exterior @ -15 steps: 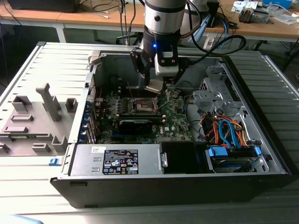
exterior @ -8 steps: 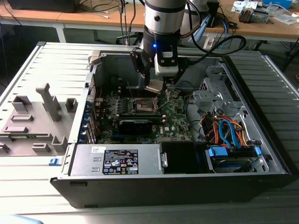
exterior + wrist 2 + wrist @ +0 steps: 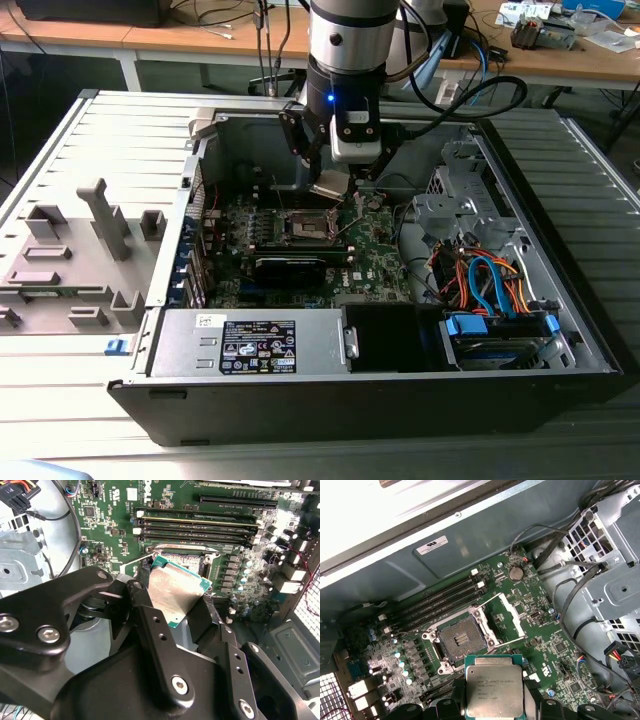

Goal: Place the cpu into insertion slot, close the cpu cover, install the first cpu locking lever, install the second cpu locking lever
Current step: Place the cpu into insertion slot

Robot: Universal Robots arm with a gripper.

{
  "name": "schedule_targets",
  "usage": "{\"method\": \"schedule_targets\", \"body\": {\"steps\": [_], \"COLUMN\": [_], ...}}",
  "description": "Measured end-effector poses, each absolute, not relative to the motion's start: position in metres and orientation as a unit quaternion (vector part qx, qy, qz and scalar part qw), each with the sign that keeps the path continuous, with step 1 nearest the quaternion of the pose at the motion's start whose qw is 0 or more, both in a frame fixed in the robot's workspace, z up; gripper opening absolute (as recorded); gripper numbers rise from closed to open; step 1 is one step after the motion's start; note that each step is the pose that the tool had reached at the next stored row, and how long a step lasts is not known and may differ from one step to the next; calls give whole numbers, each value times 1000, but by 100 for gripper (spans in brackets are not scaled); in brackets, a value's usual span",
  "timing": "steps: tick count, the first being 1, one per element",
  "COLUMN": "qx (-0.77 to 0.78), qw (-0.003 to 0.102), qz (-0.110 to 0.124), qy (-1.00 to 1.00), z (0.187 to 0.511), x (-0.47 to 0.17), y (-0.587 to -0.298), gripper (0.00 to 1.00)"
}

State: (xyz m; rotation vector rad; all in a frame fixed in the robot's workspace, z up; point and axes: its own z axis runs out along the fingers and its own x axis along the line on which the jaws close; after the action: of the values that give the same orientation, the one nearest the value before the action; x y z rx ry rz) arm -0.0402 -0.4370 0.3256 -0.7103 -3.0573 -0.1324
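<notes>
The cpu (image 3: pixel 494 692) has a dull, brushed silvery metal top, and the gripper (image 3: pixel 175 605) clamped on it is matt black with bright metal screw heads. On the glossy green board (image 3: pixel 540 645), the insertion slot (image 3: pixel 461 639) has a dark, finely grained centre inside a shiny metal rim, the cpu cover (image 3: pixel 514 619) is pale bare metal, and the memory slots (image 3: pixel 440 600) are black plastic. Around the board the case wall (image 3: pixel 485 555) is smooth, matt grey-blue painted metal, and the power supply box (image 3: pixel 185 345) next to the board is bare grey metal with a glossy paper label (image 3: pixel 258 347).
</notes>
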Motion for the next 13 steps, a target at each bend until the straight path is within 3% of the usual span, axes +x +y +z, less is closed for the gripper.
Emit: {"method": "schedule_targets", "body": {"steps": [13], "qx": [-232], "qw": [0], "qz": [-42], "qy": [-972], "z": [326], "x": [-40], "y": [-437], "gripper": [55]}}
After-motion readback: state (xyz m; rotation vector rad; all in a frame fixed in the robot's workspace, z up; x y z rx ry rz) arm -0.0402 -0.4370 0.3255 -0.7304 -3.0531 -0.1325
